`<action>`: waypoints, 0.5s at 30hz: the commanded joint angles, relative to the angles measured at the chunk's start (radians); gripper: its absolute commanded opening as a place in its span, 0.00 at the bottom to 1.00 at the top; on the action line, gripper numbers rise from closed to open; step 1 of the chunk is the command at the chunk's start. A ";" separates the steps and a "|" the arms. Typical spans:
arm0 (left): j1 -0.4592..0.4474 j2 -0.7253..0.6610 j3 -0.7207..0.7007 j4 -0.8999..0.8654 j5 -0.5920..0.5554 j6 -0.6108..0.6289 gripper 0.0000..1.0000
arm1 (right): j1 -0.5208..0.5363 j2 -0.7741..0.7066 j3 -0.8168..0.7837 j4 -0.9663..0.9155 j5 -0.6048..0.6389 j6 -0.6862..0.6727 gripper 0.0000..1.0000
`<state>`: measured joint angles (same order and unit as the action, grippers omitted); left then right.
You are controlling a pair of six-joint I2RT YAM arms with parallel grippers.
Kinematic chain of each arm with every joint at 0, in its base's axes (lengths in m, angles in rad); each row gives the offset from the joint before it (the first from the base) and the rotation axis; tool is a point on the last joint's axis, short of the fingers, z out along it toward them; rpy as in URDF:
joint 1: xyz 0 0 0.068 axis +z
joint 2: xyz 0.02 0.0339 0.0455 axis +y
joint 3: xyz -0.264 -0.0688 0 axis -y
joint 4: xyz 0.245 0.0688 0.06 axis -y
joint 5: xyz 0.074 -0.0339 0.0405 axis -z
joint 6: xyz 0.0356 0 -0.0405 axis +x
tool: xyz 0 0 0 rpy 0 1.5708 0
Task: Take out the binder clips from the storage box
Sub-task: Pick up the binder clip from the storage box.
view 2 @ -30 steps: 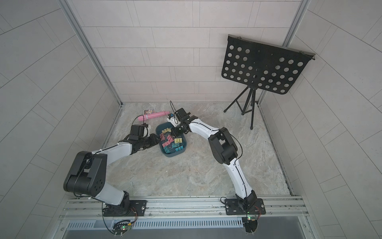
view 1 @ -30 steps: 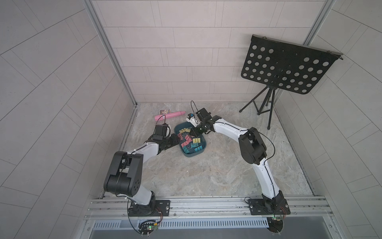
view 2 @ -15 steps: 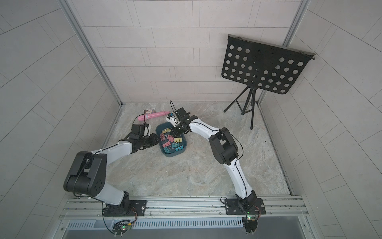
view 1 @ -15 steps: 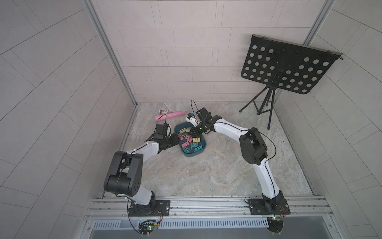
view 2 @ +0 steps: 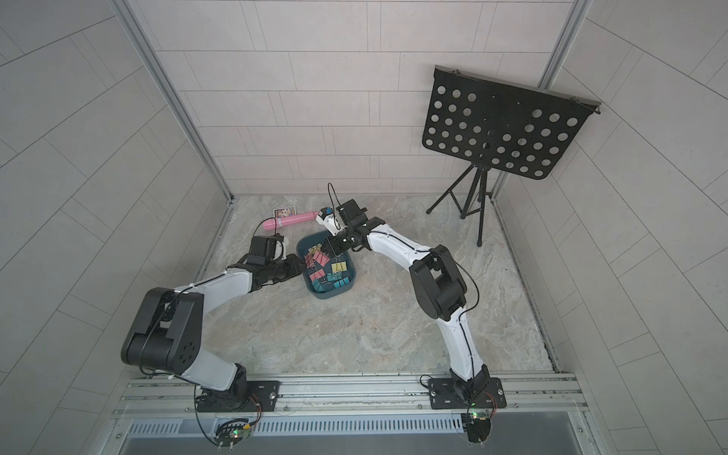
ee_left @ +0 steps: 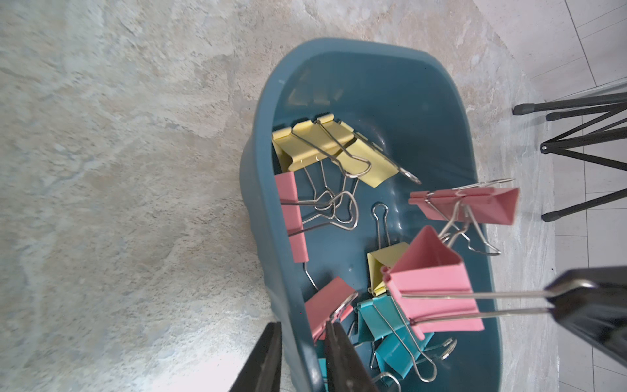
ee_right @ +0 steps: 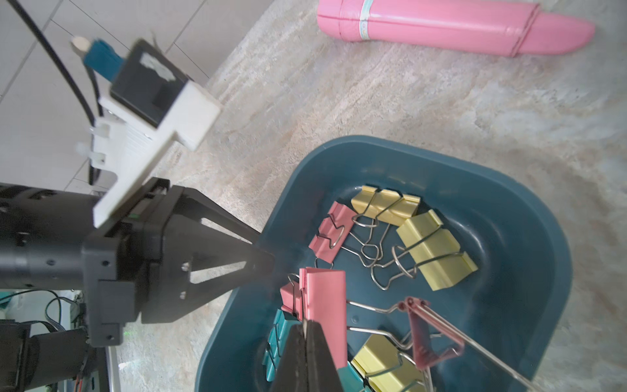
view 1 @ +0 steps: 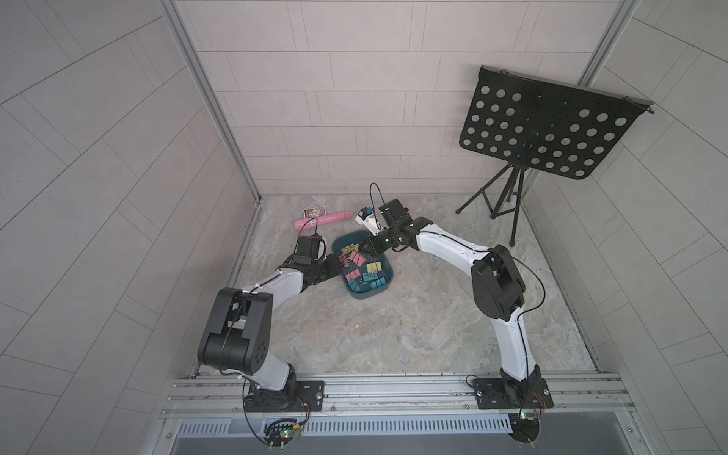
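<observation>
Your right gripper (ee_right: 306,327) has its jaws pinched together on the silver wire handle of a pink binder clip (ee_right: 324,298). In the left wrist view the same gripper (ee_left: 556,300) holds both wire arms, with the pink body (ee_left: 437,295) hanging out over the storage box (ee_left: 339,68). You cannot tell whether that clip touches the ones beneath it.

Your left gripper (ee_left: 303,324) stands narrow, clamped on the box's side wall with one finger outside and one inside. The frame edge cuts off both fingers.

The other binder clips (ee_left: 325,142), yellow, pink and teal, lie loose in the box with their handles tangled. A second pink clip (ee_left: 475,203) sits raised near the box's wall, its wire close against the held one; you cannot make out whether they are hooked together. The teal clips (ee_left: 383,329) are half hidden under the held clip, and both wrist views cut off one end of the box.

In both top views the box (view 1: 350,241) rests on the tabletop (view 1: 394,335) between the arms, and the gripper tips are too small to read. Beyond it lies a pink crayon-shaped tube (view 1: 323,219), with a printed card (view 1: 315,211) just beside it, its print illegible. A black perforated music stand (view 1: 551,126) stands in the far corner.
</observation>
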<state>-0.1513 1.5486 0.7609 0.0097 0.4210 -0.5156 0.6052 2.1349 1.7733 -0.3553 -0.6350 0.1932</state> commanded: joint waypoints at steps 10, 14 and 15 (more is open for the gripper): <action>-0.003 -0.012 0.008 -0.046 -0.027 0.019 0.30 | -0.012 -0.086 -0.059 0.085 -0.070 0.067 0.00; -0.002 -0.013 0.008 -0.047 -0.027 0.019 0.30 | -0.018 -0.115 -0.083 0.115 -0.077 0.085 0.00; -0.001 -0.012 0.007 -0.047 -0.026 0.021 0.30 | -0.019 -0.123 -0.087 0.119 -0.079 0.088 0.00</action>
<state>-0.1513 1.5482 0.7609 0.0090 0.4187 -0.5156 0.5922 2.0846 1.6917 -0.2840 -0.6922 0.2615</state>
